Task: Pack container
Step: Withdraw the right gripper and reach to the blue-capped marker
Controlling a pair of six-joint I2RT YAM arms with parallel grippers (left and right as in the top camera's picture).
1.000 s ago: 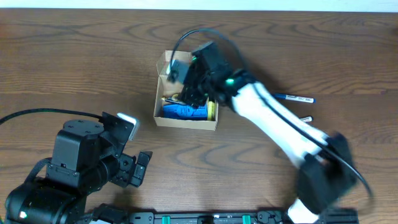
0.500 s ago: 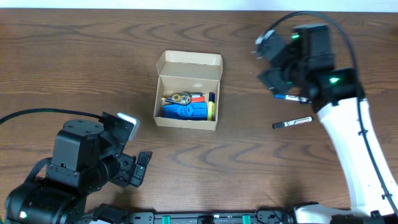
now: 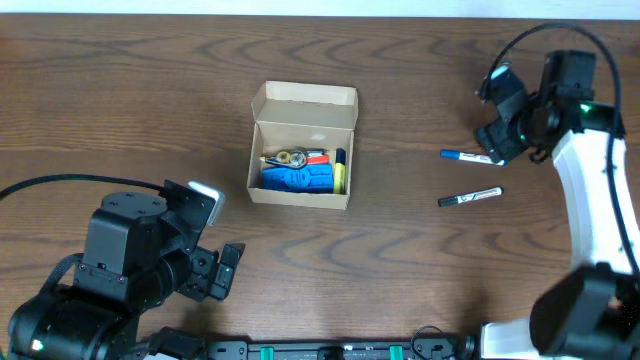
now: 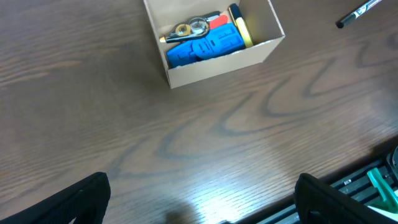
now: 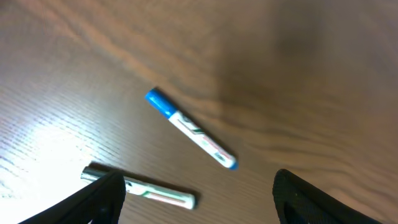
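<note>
The container [image 3: 300, 198], a tan cardboard box with its flap lid open, sits mid-table and holds a blue object, a tape roll and red and yellow items; it also shows in the left wrist view [image 4: 264, 48]. A blue-capped marker [image 3: 472, 156] and a black-capped marker [image 3: 470, 197] lie on the table to its right, both also in the right wrist view, blue-capped [image 5: 190, 128] and black-capped [image 5: 149, 191]. My right gripper [image 3: 503, 128] is open and empty above the markers [image 5: 199, 214]. My left gripper [image 4: 202, 205] is open and empty near the front edge.
The wooden table [image 3: 400, 270] runs to a front edge with a black rail [image 3: 330, 350]. The left arm's body [image 3: 130, 260] fills the front left corner. The black-capped marker's end shows at the top right of the left wrist view [image 4: 357, 12].
My right arm has swung away from the container to the far right, over the two markers. The box contents are now uncovered. The left arm has not moved.
</note>
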